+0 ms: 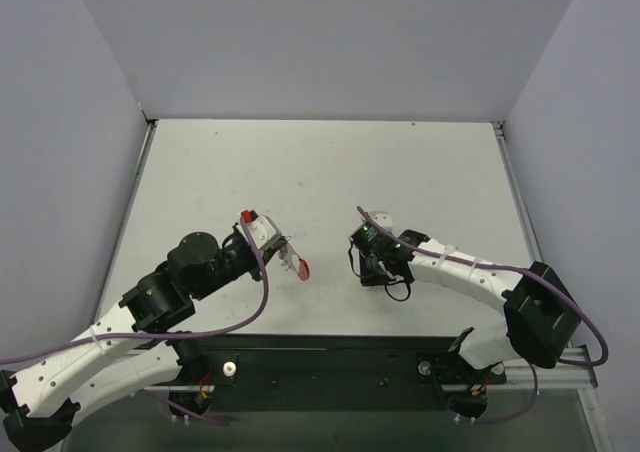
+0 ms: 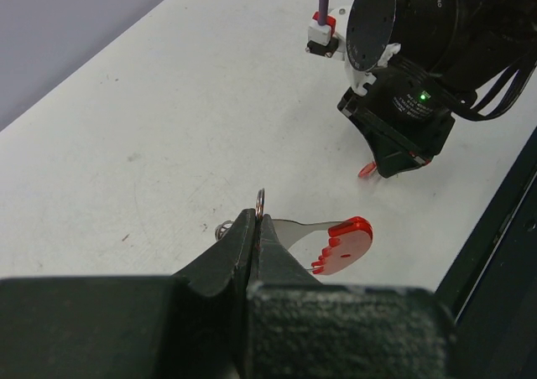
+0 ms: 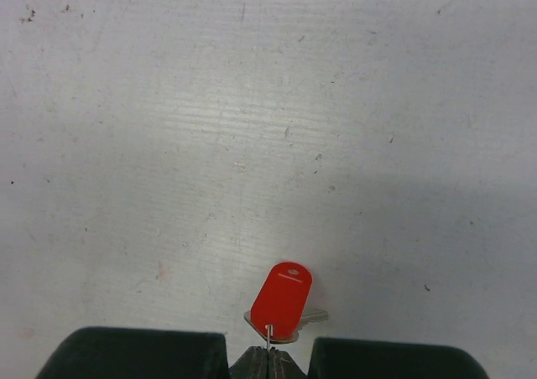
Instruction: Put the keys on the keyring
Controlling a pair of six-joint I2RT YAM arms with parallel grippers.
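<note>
Left gripper (image 2: 258, 221): jaws fully closed, pinching the thin silver loop at the top of the keyring (image 2: 348, 243). A flat silver strip runs from the pinch out to the curved red band, which sticks out past the fingertips toward the right arm. A bit of beaded chain shows just left of the fingers. The band sits well clear of the counter (image 2: 151, 136).

Right gripper (image 3: 268, 358): also fully closed, tips together on a fine silver wire at the near end of the key (image 3: 283, 298). The red head points away from the fingers, and the silver metal pokes out from under it to the right. There's a shadow right under it on the counter; can't tell if it's resting or just clear of the surface.

Layout from the top view: both grippers are near the middle of the counter, closer to its near edge, facing each other with a gap between them. The keyring is at the left tips and the key at the right tips. The two are near each other but apart, not joined. From the left wrist view, the right gripper points down with a sliver of red at its tips, just beyond the red band.
</note>
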